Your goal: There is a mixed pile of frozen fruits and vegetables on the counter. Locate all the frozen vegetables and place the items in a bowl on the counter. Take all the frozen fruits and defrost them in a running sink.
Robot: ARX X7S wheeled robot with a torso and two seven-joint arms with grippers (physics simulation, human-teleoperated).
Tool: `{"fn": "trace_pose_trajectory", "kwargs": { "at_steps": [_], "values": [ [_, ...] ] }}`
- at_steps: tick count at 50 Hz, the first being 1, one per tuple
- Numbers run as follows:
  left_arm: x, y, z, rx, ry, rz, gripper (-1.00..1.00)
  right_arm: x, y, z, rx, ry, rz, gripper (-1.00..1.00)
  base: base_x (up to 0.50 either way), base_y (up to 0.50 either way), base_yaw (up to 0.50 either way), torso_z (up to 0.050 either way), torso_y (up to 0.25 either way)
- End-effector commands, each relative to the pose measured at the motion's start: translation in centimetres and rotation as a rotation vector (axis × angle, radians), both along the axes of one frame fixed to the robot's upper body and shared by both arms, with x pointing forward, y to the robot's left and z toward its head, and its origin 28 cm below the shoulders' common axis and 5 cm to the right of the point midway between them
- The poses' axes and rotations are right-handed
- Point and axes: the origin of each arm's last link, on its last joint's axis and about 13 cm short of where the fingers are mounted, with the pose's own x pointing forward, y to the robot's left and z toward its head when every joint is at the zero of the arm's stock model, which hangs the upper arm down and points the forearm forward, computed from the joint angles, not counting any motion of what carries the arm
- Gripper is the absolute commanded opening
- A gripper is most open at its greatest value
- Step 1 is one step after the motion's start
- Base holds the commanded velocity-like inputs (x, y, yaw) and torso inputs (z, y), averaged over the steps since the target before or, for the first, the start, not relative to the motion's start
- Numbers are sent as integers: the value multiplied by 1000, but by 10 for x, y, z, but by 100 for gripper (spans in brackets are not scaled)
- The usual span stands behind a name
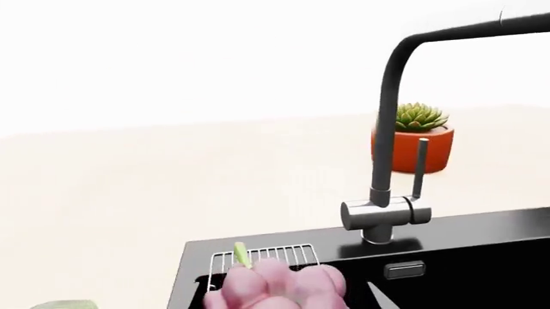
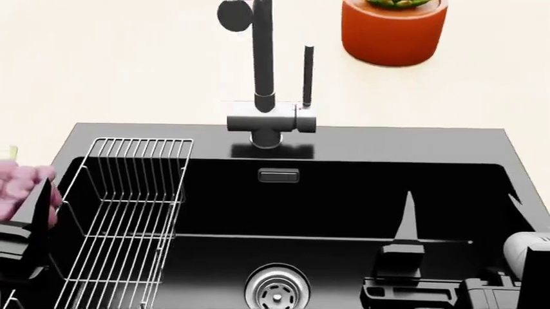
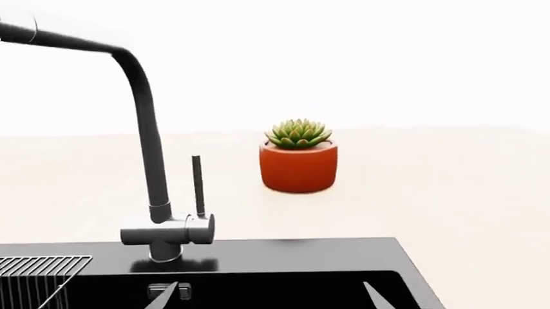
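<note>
Beige counter [image 2: 103, 58], black sink [image 2: 344, 193] set in. Left gripper [image 2: 30, 219] clamps pink cluster [image 1: 275, 286] at wire rack [image 2: 129, 219]; right gripper [image 3: 270, 293] empty, fingers apart, over basin.

Pale beige counter [image 2: 112, 58]: orange plant pot [image 2: 393, 32] on it, black sink [image 2: 344, 193] inset.

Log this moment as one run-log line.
left gripper: holding pink berry cluster at sink left edge | right gripper: open, empty | faucet: no water seen

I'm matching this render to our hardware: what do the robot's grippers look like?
In the head view both grippers are black. The right gripper has thin fingers tapering to points on a blocky black body, with a white part behind it. The left gripper looks alike. No cables or markings show.
</note>
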Motion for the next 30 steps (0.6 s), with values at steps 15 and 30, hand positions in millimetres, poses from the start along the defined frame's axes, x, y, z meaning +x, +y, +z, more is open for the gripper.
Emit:
{"fn": "trace_pose_trajectory", "kwargs": {
  "at_steps": [15,30],
  "values": [
    [8,-1,-7,-37,20,3,-100,-2,2,2,-4,-10,2,100,1,-500,0,0,1],
    [59,-31,4,-74,94,-242,-100,-3,6,2,-8,-14,33,100,0,-8,0,0,1]
  ]
}}
